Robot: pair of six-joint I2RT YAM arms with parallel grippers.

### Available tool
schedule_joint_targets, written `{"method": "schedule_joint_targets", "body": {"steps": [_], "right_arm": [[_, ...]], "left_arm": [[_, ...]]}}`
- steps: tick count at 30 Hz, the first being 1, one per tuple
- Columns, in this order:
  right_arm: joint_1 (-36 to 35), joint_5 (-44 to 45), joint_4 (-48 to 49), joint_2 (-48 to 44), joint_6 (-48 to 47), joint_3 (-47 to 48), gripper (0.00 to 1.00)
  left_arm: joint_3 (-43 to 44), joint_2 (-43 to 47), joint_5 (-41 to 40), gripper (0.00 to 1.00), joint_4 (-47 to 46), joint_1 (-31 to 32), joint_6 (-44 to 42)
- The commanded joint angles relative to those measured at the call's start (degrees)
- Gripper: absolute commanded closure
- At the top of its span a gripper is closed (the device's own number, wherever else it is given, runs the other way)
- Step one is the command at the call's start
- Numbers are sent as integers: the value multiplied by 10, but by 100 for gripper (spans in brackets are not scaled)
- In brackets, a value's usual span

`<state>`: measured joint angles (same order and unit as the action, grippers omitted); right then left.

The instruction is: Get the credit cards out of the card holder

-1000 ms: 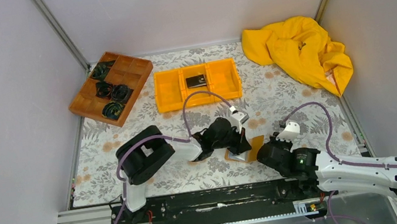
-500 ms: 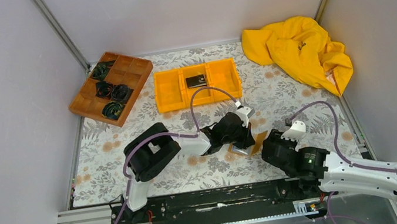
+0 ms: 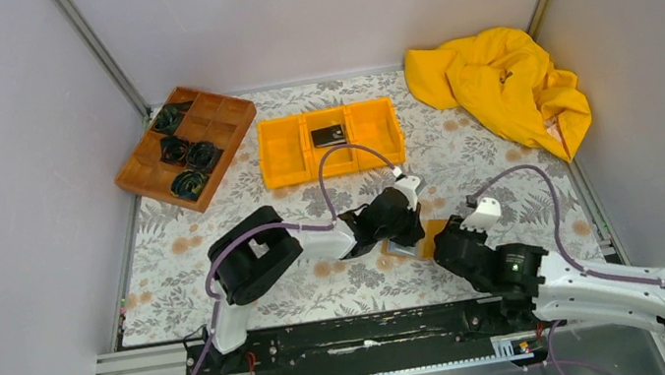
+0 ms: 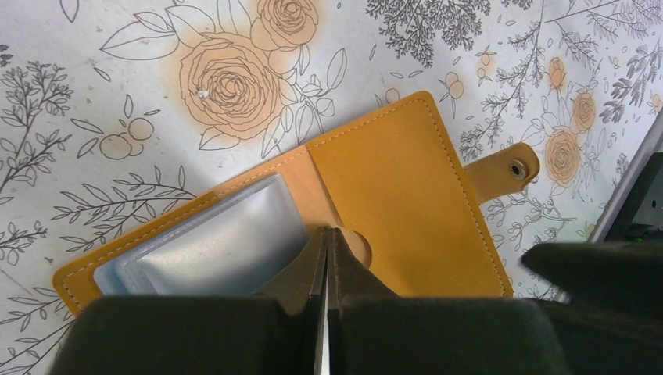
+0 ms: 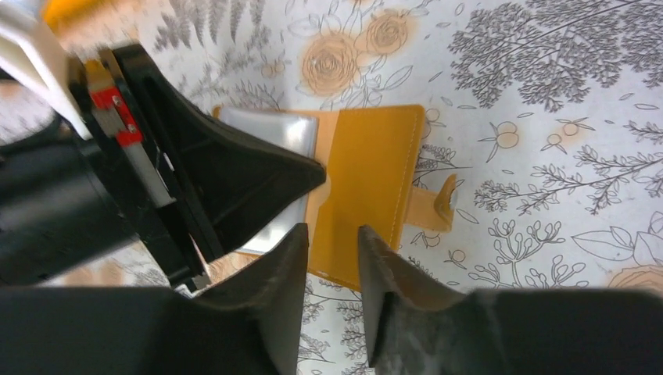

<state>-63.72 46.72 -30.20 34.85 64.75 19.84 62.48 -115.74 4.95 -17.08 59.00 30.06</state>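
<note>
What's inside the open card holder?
A grey sleeve fills the left half of the card holder; the right half is bare tan leather. No card shows; the shut left tool covers the near edge.

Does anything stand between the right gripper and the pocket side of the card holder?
Yes. The shut left gripper lies over that side, its tips at the fold of the card holder, covering part of the silvery pocket. The tan half nearest the right gripper is uncovered.
</note>
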Motion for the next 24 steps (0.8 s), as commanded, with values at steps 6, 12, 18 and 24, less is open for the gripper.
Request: {"method": "schedule_joint_targets", "body": {"steps": [6,12,18,24], "right_arm": [[-3,-35,137,109,19,-20,100],[12,-18,166,107,-1,-44,100],[100,-84,232,154,-65,-41,100],[125,-104,240,212,-122,15,100]], "left_arm": [[-29,8,-72,100,94,-9,5],[-58,32,-73,100,91,-22,18],[-92,75,-79,100,90,-28,23],[-85,87,-74,99,107,-32,18]]}}
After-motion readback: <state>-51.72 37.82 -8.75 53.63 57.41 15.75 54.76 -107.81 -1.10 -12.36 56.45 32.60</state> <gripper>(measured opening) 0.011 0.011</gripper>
